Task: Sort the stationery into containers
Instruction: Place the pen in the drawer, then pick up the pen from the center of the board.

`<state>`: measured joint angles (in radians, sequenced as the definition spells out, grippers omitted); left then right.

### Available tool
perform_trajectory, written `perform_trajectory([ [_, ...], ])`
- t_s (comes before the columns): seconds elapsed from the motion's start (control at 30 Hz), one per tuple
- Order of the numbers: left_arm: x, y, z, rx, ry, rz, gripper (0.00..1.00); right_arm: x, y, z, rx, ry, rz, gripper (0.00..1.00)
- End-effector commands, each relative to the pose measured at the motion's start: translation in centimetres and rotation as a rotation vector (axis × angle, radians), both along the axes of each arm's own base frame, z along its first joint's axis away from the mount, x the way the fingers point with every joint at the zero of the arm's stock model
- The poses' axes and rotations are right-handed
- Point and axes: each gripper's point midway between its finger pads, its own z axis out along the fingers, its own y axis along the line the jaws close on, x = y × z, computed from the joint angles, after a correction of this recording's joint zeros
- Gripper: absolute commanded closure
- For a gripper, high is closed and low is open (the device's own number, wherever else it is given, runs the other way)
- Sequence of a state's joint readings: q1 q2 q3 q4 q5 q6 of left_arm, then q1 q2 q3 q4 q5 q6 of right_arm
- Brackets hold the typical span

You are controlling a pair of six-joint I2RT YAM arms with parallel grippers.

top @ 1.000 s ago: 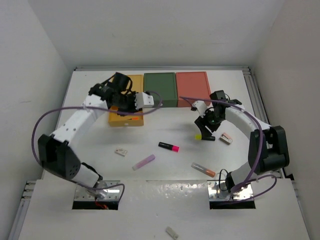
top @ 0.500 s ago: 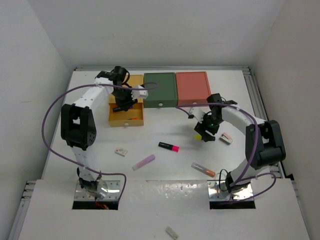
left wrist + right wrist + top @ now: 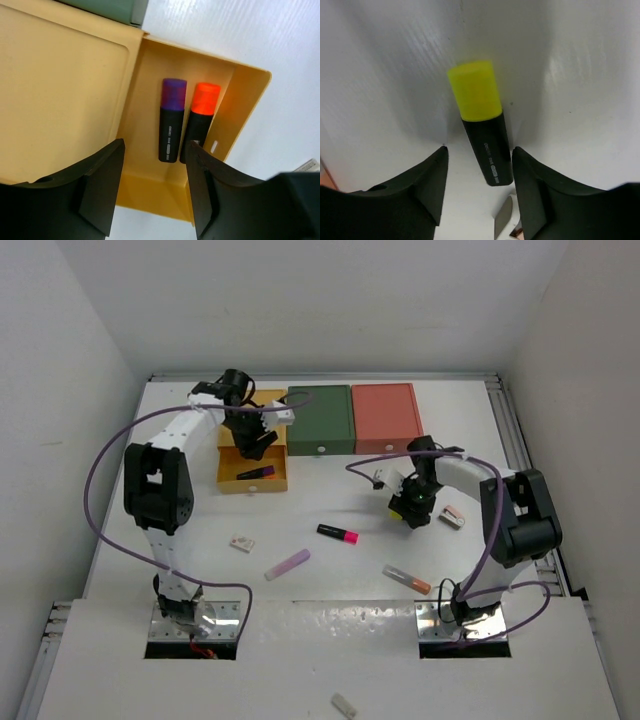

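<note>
From above, the left pincer (image 3: 250,443) is seen over the open yellow drawer box (image 3: 228,480), and the right pincer (image 3: 410,510) low over a yellow-capped marker (image 3: 398,509) on the worktop (image 3: 330,490). A pink-capped marker (image 3: 338,534), a lilac stick (image 3: 287,564) and a clear tube (image 3: 407,580) are scattered nearer the bases.

In the left wrist view, a purple-capped marker (image 3: 171,120) and an orange-capped marker (image 3: 200,122) are shown side by side in that box, with the pincer released and empty.

In the right wrist view, the yellow-capped marker is flanked by parted fingers (image 3: 420,190), with a gap on the left side only, and is not gripped.
</note>
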<state>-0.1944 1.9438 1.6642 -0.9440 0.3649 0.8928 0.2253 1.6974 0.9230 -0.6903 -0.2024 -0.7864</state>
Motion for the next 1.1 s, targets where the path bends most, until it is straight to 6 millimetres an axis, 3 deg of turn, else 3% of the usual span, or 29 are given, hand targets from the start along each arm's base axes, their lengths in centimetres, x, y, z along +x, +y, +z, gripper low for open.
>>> perform_trajectory([
  [0.0, 1.3, -1.0, 4.2, -0.127, -0.081, 0.045, 0.42, 0.2, 0.3, -0.5, -0.006, -0.034, 0.039, 0.49],
  [0.1, 1.6, -1.1, 6.3, -0.205, -0.104, 0.088, 0.41, -0.1, 0.3, -1.0, -0.021, -0.037, 0.051, 0.65],
  [0.13, 1.6, -1.1, 7.1, -0.234, -0.109, 0.107, 0.41, -0.1, 0.3, -1.1, -0.022, -0.04, 0.049, 0.77],
  [0.2, 1.3, -1.2, 9.6, -0.344, -0.117, 0.176, 0.39, -0.1, 0.5, -0.7, -0.019, -0.051, 0.04, 0.91],
  [0.23, 1.4, -1.0, 12.2, -0.399, -0.183, 0.199, 0.36, -0.1, 0.8, -0.3, -0.014, -0.054, 0.041, 0.98],
  [0.27, 0.6, -1.5, 13.6, -0.488, -0.161, 0.235, 0.32, -0.2, 1.1, 0.2, -0.004, -0.064, 0.04, 1.0],
  [0.3, -0.4, -0.8, 12.7, -0.52, -0.132, 0.275, 0.16, 0.1, 1.5, 1.4, 0.014, -0.101, 0.023, 1.0],
  [0.33, -1.0, -0.8, 13.3, -0.56, -0.142, 0.299, 0.14, 0.4, 2.1, 2.2, 0.039, -0.125, 0.022, 1.0],
  [0.37, -1.8, -1.0, 17.0, -0.646, -0.235, 0.308, 0.09, 0.8, 2.7, 3.2, 0.065, -0.15, 0.01, 1.0],
  [0.4, -3.1, -1.0, 15.6, -0.668, -0.213, 0.334, 0.07, 1.6, 3.6, 5.3, 0.107, -0.187, -0.033, 1.0],
  [0.43, -4.0, -1.1, 19.2, -0.726, -0.343, 0.304, 0.04, 1.8, 4.9, 6.6, 0.173, -0.189, -0.045, 1.0],
  [0.47, -5.0, -1.5, 19.3, -0.781, -0.315, 0.338, 0.01, 2.1, 5.7, 7.8, 0.22, -0.189, -0.07, 1.0],
  [0.5, -6.2, -1.9, 18.1, -0.803, -0.29, 0.345, 0.0, 3.1, 7.0, 10.2, 0.285, -0.199, -0.134, 1.0],
  [0.53, -7.0, -2.3, 20.0, -0.845, -0.346, 0.316, 0.0, 3.6, 8.2, 11.6, 0.345, -0.199, -0.16, 1.0],
  [0.6, -8.9, -3.9, 19.9, -0.913, -0.257, 0.309, 0.0, 4.0, 11.8, 15.4, 0.524, -0.141, -0.239, 1.0],
  [0.73, -10.5, -6.1, 20.4, -1.06, -0.032, 0.356, 0.04, 3.4, 18.1, 21.6, 0.808, -0.019, -0.307, 1.0],
  [0.8, -11.0, -7.1, 21.4, -1.114, 0.0, 0.333, 0.06, 2.9, 20.7, 24.4, 0.926, 0.038, -0.326, 1.0],
  [0.9, -11.5, -8.5, 22.6, -1.166, 0.006, 0.311, 0.05, 2.4, 23.3, 27.0, 1.04, 0.156, -0.35, 1.0],
  [1.07, -11.7, -10.3, 22.0, -1.196, 0.096, 0.326, 0.06, 2.0, 25.8, 28.9, 1.099, 0.211, -0.331, 1.0],
])
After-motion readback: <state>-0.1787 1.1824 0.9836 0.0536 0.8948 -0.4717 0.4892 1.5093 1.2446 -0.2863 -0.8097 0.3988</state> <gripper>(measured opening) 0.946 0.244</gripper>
